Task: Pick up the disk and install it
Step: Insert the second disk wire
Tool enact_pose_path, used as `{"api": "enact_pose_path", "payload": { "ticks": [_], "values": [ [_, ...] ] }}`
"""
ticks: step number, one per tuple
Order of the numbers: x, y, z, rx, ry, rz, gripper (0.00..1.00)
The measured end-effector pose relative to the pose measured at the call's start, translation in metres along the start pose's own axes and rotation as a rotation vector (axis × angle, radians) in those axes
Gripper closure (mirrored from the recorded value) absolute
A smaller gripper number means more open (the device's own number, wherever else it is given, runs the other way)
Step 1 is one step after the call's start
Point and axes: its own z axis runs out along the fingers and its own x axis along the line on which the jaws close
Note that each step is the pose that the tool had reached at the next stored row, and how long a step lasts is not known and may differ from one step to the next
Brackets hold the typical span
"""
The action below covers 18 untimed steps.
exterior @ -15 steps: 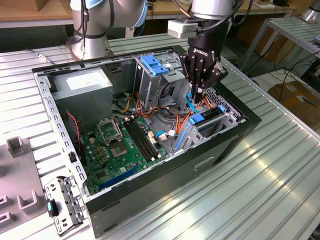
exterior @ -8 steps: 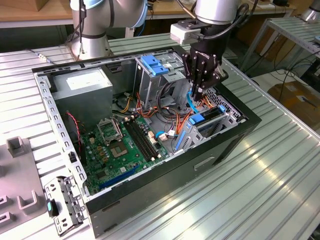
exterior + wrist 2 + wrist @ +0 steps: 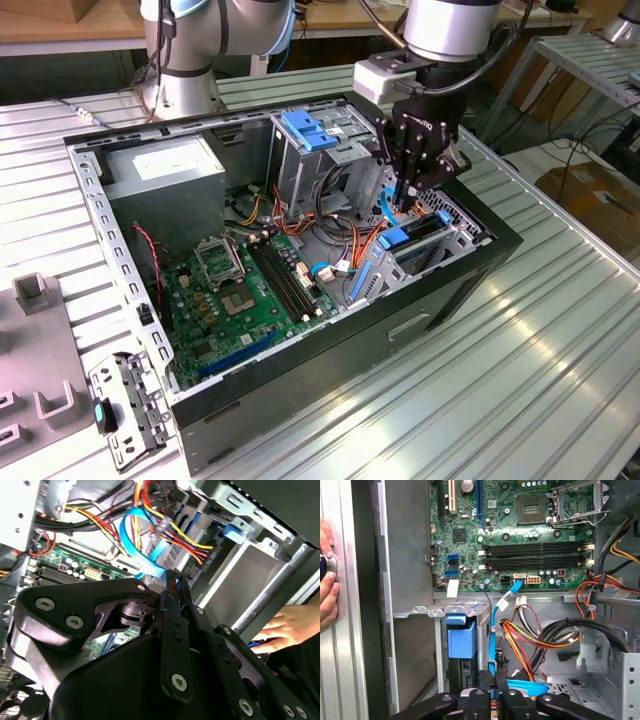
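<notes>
Pincer [image 3: 408, 196] inside computer case [image 3: 300, 400] — fingers [image 3: 172, 592] pressed together, clenched on blue cable [image 3: 131, 545].

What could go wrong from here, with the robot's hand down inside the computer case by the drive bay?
1. The light blue cable runs right up to the robot hand; a move could snag it or strain its plug.
2. The orange and yellow wire bundle lies close beside the robot hand and might catch too.
3. A person's hand sits just outside the case wall, close to where the arm works, so contact is possible.
</notes>
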Motion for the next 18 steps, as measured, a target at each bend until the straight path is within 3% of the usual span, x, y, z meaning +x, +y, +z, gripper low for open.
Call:
{"api": "enact_pose_path", "payload": {
  "ticks": [5,14,18],
  "values": [
    [0.0122,-0.0003,0.0022,0.0066,-0.0011,0.001,0.84],
    [0.0151,-0.0003,0.0043,0.0225,-0.0023,0.004,0.84],
    [0.019,-0.0004,0.0057,0.0308,-0.0085,0.006,0.84]
  ]
}}
